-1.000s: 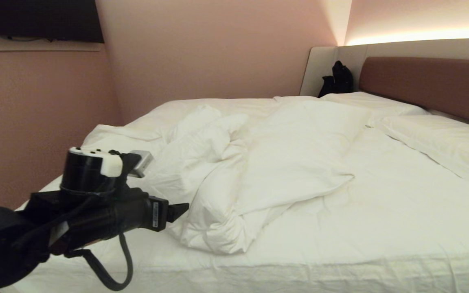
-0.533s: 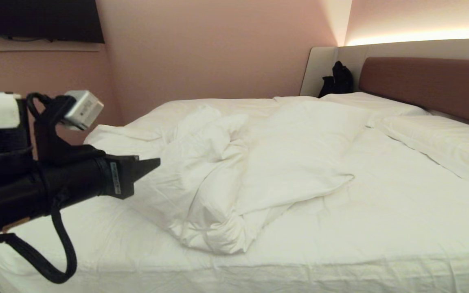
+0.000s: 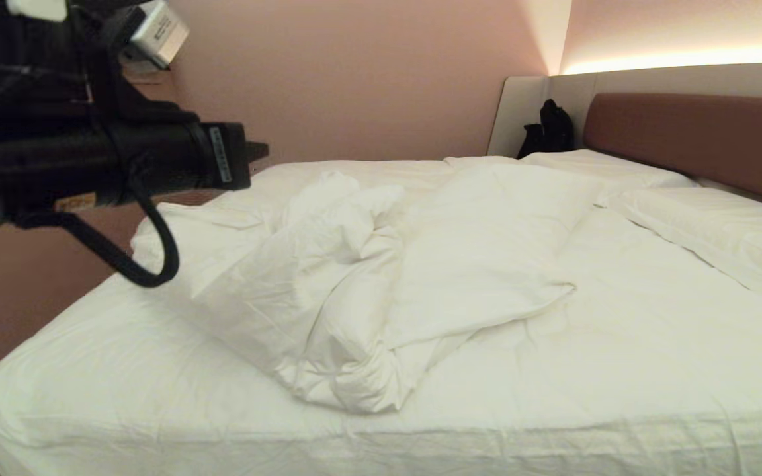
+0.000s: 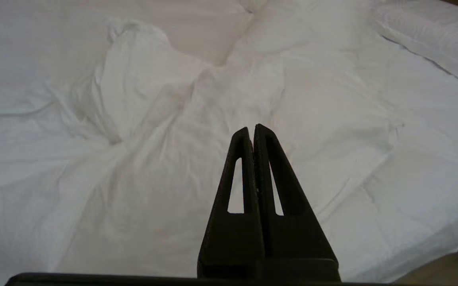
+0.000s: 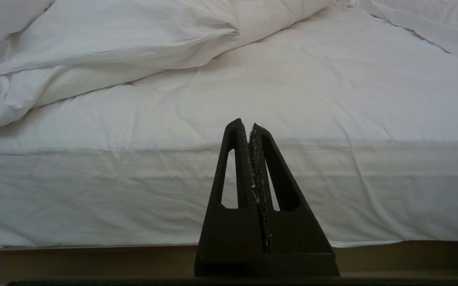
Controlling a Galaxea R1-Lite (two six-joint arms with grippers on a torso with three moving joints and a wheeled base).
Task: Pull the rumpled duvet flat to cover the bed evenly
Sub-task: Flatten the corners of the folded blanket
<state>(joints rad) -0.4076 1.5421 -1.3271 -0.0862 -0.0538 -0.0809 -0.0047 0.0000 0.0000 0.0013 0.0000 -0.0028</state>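
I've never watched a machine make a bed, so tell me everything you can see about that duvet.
The duvet is plain white, thick and puffy, of soft wrinkled cloth. It lies bunched in a rumpled heap across the middle and far-left part of the bed, with twisted folds on its left side and a smoother flap folded over to the right. Its near edge curls into a fat roll. Much of the sheet in front and to the right stays uncovered. Nothing grips it: the left hand hangs shut above it, apart.
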